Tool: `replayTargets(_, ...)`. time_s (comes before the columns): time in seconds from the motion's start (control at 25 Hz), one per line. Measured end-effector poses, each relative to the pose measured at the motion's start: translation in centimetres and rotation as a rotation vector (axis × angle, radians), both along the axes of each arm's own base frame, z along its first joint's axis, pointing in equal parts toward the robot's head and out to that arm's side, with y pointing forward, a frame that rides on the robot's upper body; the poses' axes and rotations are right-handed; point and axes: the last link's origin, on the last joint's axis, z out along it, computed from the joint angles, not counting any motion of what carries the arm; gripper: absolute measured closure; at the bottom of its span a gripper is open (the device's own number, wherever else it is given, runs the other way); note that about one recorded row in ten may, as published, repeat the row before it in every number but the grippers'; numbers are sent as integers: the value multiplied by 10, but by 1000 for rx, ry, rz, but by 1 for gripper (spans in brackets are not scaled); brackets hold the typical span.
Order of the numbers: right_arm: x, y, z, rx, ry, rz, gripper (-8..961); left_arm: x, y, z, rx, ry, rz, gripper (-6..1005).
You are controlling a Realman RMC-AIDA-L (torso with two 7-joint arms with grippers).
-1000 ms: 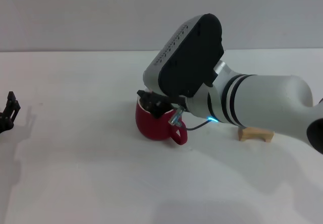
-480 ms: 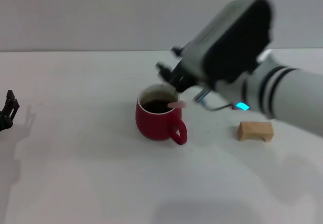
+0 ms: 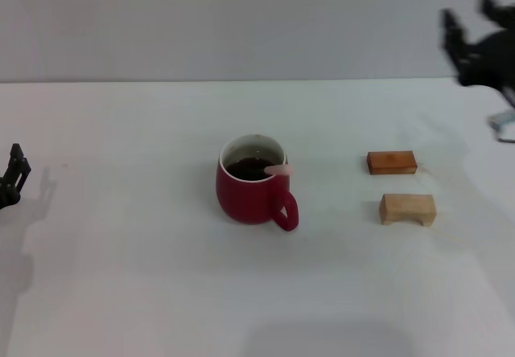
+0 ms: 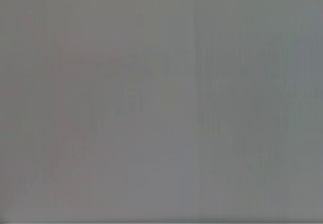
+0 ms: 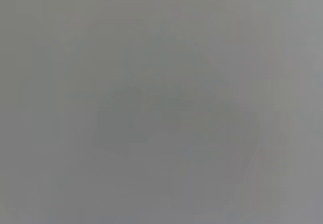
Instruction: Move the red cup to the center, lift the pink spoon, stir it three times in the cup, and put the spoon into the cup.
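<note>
The red cup [image 3: 248,196] stands upright near the middle of the white table [image 3: 129,276], holding dark liquid, with its handle toward the front right. The pink spoon [image 3: 279,169] rests inside it; only the pale pink handle end shows, leaning over the rim above the cup's handle. My right gripper [image 3: 468,18] hangs high at the far right, well away from the cup, open and holding nothing. At the table's far left edge sits my left gripper [image 3: 18,162], open and holding nothing. Both wrist views show only flat grey.
Two small wooden blocks lie right of the cup: a reddish-brown block [image 3: 392,162] and, nearer the front, a pale block [image 3: 408,209]. A grey wall runs behind the table.
My right gripper has let go of the spoon, which now sits in the cup, and the arm has drawn back up and to the far right. This uncovers the reddish-brown block. The left arm has not moved.
</note>
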Motion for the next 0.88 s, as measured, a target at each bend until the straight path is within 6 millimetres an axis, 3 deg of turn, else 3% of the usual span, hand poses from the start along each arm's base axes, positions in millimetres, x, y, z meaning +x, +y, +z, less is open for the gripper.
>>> replayTargets(0.24,60,-47,6,282,68,82,495,-1,-1,1,4,-2,5,191)
replayTargets(0.44,116,-73,12,457,154,-13,475,-2,-3,1,7,-1,8,191)
replayTargets(0.88,164,-89,8,504,196,-141,433,-1,-3,1,6,8,-3,191)
